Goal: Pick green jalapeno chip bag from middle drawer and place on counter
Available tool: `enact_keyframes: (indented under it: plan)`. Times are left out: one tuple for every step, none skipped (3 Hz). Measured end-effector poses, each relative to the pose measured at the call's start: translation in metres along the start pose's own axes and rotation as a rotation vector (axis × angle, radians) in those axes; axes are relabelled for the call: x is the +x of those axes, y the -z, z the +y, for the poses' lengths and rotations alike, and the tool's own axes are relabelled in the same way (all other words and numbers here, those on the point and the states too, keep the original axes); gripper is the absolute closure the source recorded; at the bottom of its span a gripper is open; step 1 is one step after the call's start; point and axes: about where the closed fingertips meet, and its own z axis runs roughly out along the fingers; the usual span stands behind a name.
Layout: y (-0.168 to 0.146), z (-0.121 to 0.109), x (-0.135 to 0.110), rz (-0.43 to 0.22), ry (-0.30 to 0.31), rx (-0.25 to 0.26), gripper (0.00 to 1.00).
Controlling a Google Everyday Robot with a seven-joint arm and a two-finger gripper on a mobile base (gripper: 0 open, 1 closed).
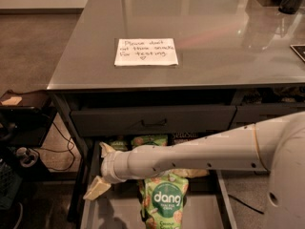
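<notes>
Pale-green jalapeno chip bag [150,140] lies at rear of open middle drawer [119,213], below counter [214,42]. Gripper [97,171], fingers spread, sits at drawer's left wall.

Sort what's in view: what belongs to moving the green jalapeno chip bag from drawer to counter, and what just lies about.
Job: green jalapeno chip bag, at the drawer's back; middle drawer, pulled open; counter; gripper, open, over the drawer's left side.
Lying about: dang bag in the drawer; handwritten paper note on the counter; closed upper drawer.
</notes>
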Motion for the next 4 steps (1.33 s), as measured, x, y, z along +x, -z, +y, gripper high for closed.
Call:
enact_keyframes:
  plan:
    - [0.007, -0.028, 0.037, 0.088, 0.071, 0.074, 0.0]
    - [0.015, -0.054, 0.066, 0.149, 0.113, 0.137, 0.0]
    - [0.018, -0.072, 0.091, 0.178, 0.115, 0.169, 0.0]
    - [0.009, -0.084, 0.119, 0.193, 0.084, 0.167, 0.0]
